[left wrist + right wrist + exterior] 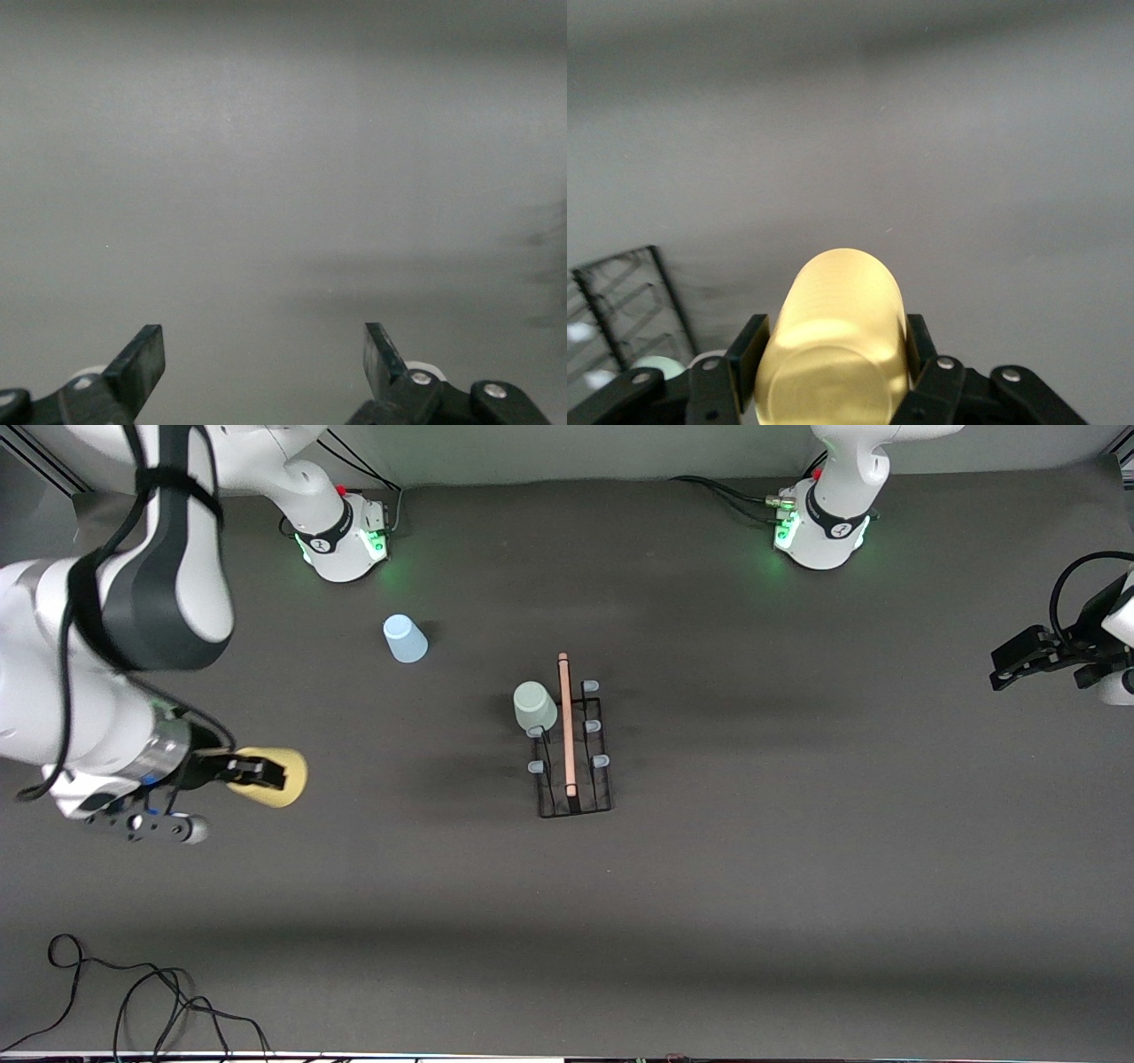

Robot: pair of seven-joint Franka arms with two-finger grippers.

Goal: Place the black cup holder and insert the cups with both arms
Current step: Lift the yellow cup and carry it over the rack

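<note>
While the right gripper [252,771] pinches the yellow cup [276,778] sideways between its fingers over the table's right-arm end, the black cup holder [574,755] stands well apart toward the middle, its wooden rod running toward the front camera. A green cup [535,706] sits on one peg, a blue cup [405,638] stands apart, and the left gripper [264,359] waits spread.

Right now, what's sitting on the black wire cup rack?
One upside-down pale green plastic cup sits on a peg of the black wire cup rack. Five pale-tipped pegs are bare. The peg under the cup is covered.
</note>
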